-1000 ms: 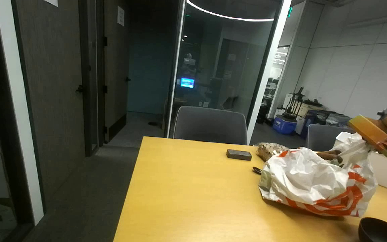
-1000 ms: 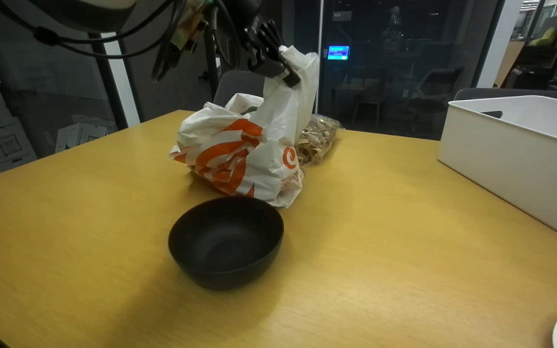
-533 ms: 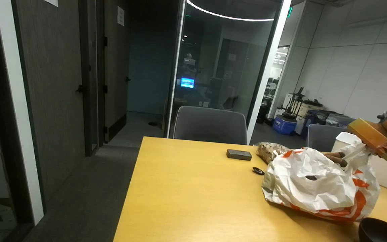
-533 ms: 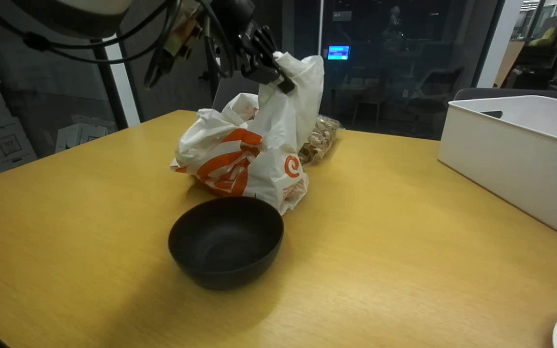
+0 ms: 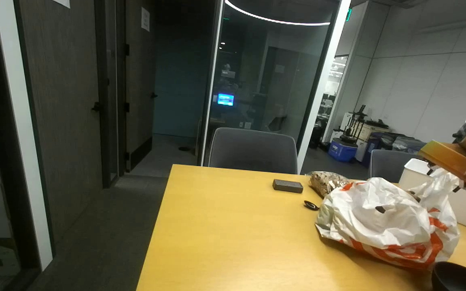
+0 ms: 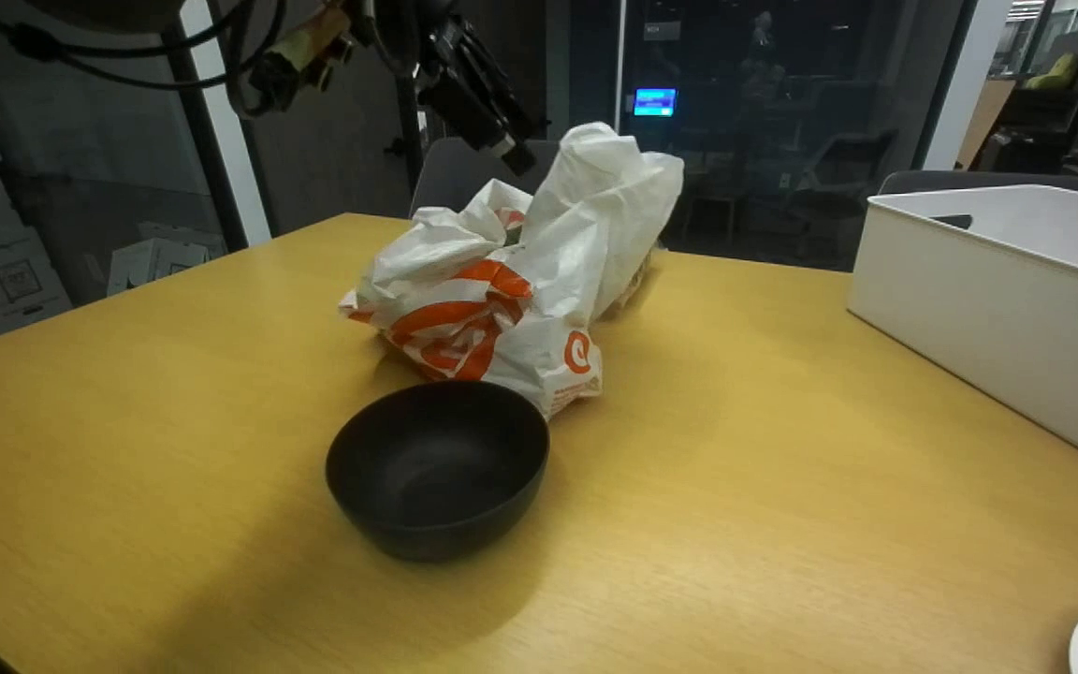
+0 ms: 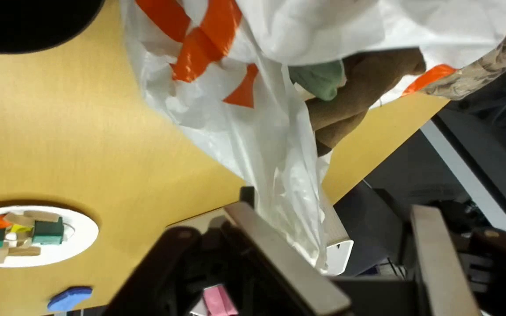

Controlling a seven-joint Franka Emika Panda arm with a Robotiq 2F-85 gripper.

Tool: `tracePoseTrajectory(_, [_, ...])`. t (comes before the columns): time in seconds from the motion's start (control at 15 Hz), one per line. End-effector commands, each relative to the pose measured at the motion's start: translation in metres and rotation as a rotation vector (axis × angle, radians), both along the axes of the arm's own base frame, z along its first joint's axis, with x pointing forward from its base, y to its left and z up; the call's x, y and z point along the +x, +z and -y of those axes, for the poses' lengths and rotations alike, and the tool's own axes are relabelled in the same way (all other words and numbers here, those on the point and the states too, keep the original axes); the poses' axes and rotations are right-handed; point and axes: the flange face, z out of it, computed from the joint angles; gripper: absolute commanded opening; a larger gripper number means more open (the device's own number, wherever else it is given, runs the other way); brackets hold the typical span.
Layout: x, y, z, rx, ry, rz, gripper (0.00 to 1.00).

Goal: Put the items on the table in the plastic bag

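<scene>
Jaws standing apart, low in the wrist view, I'm gripping nothing; the plastic bag (image 7: pixel 270 118) is lying upper centre, loose end trailing down toward my gap, brown item (image 7: pixel 367 83) showing at its mouth.

We log a dim background, the table (image 5: pixel 225 226) brighter than the dark door (image 5: pixel 59 121); a curved light strip (image 5: pixel 273 21) glows white across the glass (image 5: pixel 273 81). In an exterior view we see soft shadow reaching from the black bowl (image 6: pixel 436 468) toward the table's near edge. Wrist view: fingers (image 7: pixel 282 256) out of focus, plastic bag (image 7: pixel 279 131) shiny.
</scene>
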Motion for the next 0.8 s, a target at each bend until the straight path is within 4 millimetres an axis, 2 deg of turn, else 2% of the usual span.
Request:
tracePoseTrajectory(0.0, [0.002,0.030,-0.017,-0.074,0.098,-0.110,0.98])
tracePoseTrajectory(0.33, [0.023,0.060,-0.025,-0.162,0.203,-0.186,1.00])
tracePoseTrajectory(0.47, [0.033,0.060,-0.023,-0.156,0.233,-0.229,1.00])
tracePoseTrajectory(0.53, [0.018,0.054,-0.024,-0.157,0.202,-0.192,1.00])
tracePoseTrajectory(0.73, [0.028,0.052,-0.022,-0.157,0.222,-0.221,1.00])
